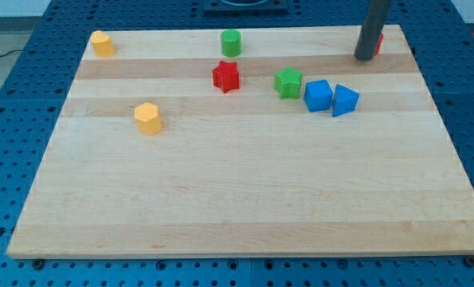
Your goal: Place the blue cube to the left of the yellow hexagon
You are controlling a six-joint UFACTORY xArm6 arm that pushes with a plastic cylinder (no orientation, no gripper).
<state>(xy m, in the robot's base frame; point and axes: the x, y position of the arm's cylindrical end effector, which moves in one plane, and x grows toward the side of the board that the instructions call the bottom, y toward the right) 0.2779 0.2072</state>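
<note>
Approaching stage: my tip (365,57) sits at the board's top right, beside a red block (378,40), apart from the blue cube (318,95). No gripper, only the rod. Next: push the cube left past the yellow hexagon (148,118). No readable writing

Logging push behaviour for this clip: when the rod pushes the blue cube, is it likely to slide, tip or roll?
The blue cube rests flat-faced on smooth wooden board, so probably slides, not rolls. It looks squat: tipping seems unlikely. An off-centre push may spin it against the touching blue triangular block.
</note>
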